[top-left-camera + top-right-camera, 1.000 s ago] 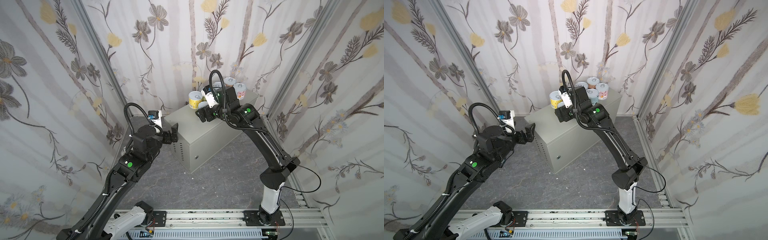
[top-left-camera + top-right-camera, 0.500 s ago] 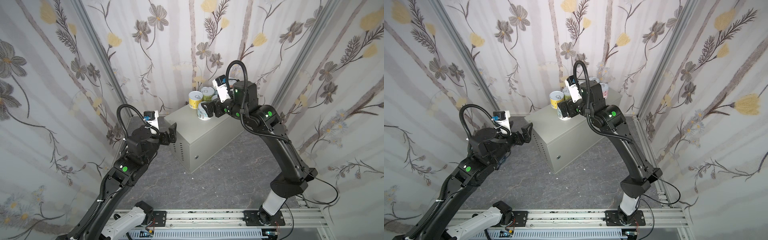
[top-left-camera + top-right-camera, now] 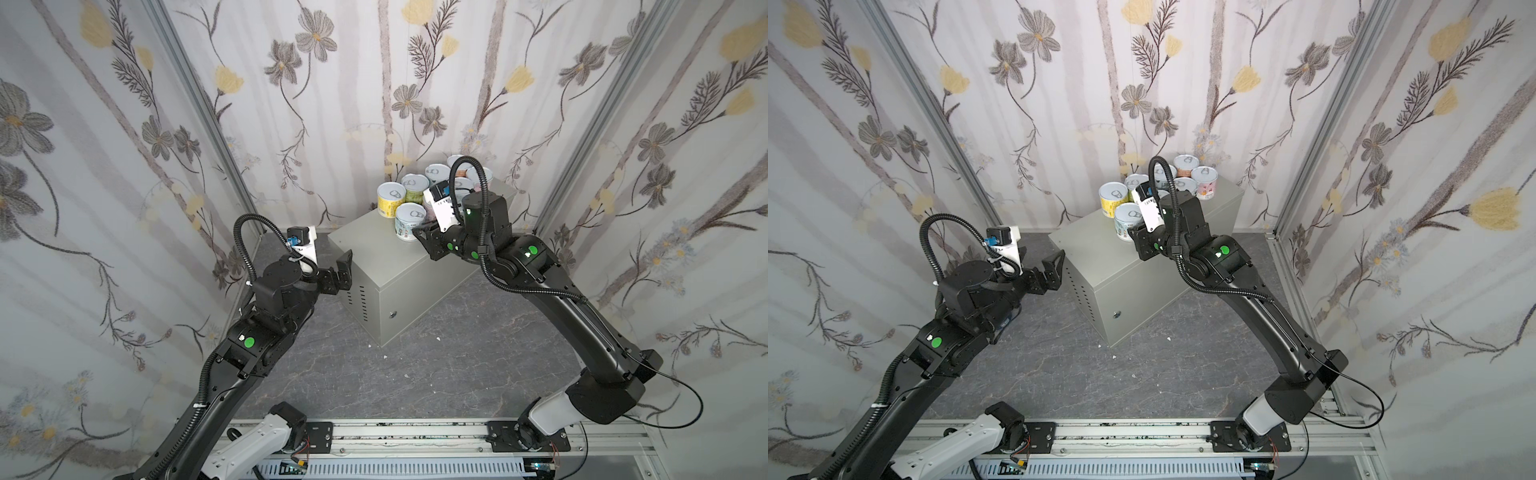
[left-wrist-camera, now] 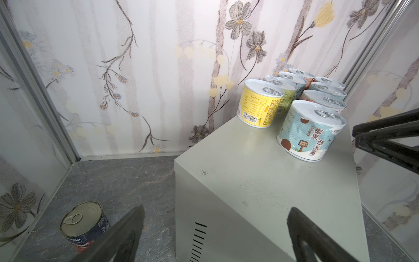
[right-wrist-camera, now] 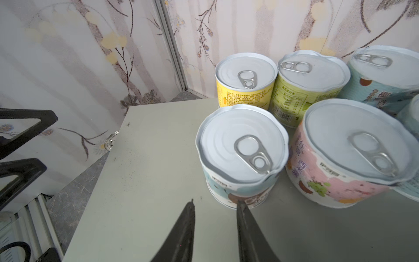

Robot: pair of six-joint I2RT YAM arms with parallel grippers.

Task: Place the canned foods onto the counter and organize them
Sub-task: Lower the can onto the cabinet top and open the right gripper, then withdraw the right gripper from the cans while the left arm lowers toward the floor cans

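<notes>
Crowding the counter [image 3: 374,253] amid floral walls [image 3: 332,104], cans [image 3: 409,216]; left gripper [image 4: 216,208] spread, right gripper [image 5: 215,203] partly closed.

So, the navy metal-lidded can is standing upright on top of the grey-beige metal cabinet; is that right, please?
Not quite: the navy metal-lidded can stands upright on the dark grey marbled floor beside the grey-beige metal cabinet, not on top of it; the left wrist view shows this.

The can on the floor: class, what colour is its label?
The floor can is navy with red at its base, best seen from the left wrist.
</notes>
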